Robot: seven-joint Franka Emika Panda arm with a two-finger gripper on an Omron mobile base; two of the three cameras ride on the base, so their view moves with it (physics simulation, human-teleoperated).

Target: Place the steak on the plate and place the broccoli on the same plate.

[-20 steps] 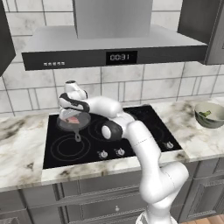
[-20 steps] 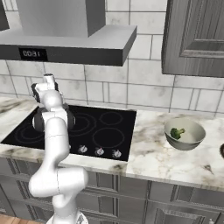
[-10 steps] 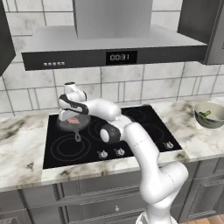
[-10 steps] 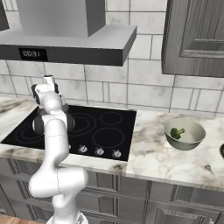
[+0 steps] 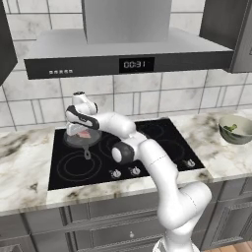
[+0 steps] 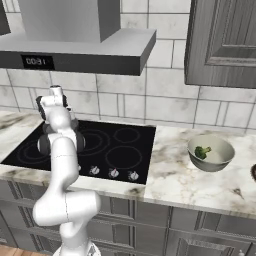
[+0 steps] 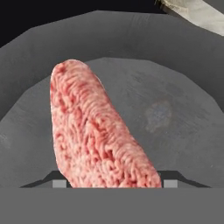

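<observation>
Reaching down into the pan (image 5: 81, 139) on the stove's back-left burner, the gripper (image 7: 111, 183) straddles the steak (image 7: 96, 133). In the hand view the pinkish slab runs from the pan floor's middle down to the bottom edge, passing between the two finger tips (image 7: 59, 183), which sit just beside its flanks. Whether the pads actually press the meat cannot be told — the contact line is hidden at the frame's lower edge. So the jaws stand partly drawn in around the steak, with the grip unconfirmed.

Step in hand: the first pick, steak out of the pan. Nothing is plated yet, by my reading.

The left base view shows the steak as a small red patch inside the grey pan, under the hand, near the cooktop's (image 5: 157, 142) back-left corner. The pan's handle points toward the cooktop's front edge.

The broccoli (image 6: 202, 151) rests in the bowl (image 6: 220, 159) on the counter (image 6: 185, 185) to the right of the cooktop, well apart from the arm. The plate is not something I can locate from here.

Next move, as a judgement: finish the squeeze until the slab is firmly pinched, then lift straight up to clear the pan's wall before any sideways travel. The meat looks soft and flat — it may sag or slip if gripped too near one edge.
</observation>
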